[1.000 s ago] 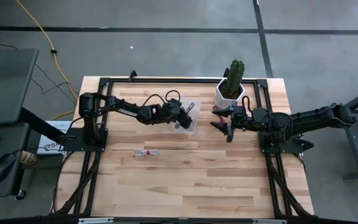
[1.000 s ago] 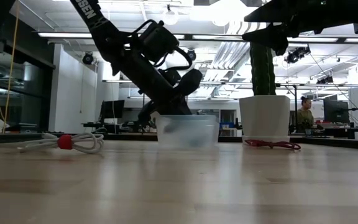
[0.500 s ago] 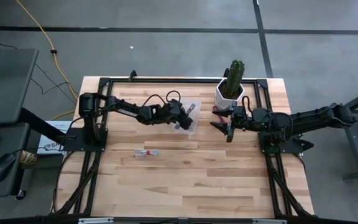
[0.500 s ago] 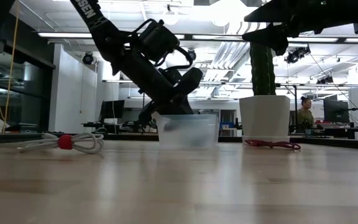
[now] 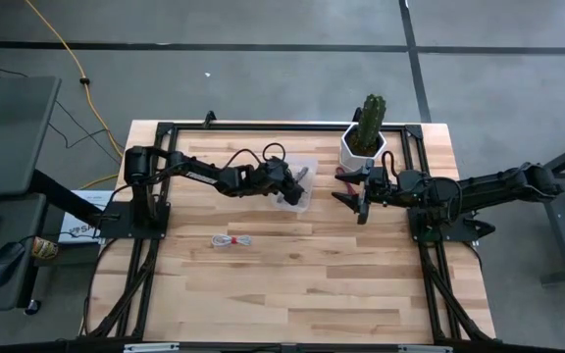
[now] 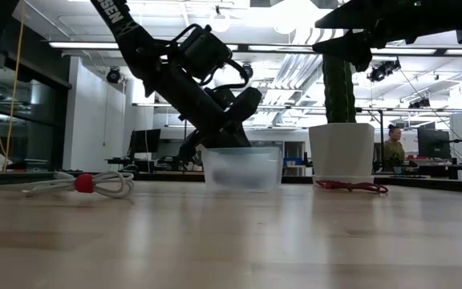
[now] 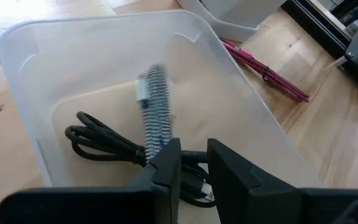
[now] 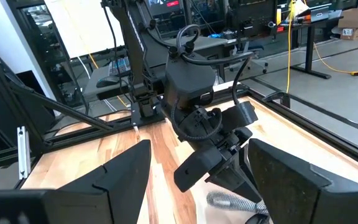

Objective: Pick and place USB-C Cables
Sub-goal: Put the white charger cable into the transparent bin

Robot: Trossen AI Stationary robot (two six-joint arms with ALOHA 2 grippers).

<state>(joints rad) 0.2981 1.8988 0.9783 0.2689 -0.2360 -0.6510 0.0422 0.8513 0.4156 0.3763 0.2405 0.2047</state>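
left hand (image 7: 191,163): tilted into clear bin (image 7: 17,43) | slightly parted over grey cable (image 7: 154,106) | right hand (image 8: 197,180): open

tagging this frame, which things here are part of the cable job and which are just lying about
Part of the job:
- grey cable, in the clear tub
- black cable, in the tub
- white cable with red spot, on the table
- dark red cable, by the plant pot
- left gripper, over the tub

Lying about:
- cactus in white pot
- yellow cord on the floor
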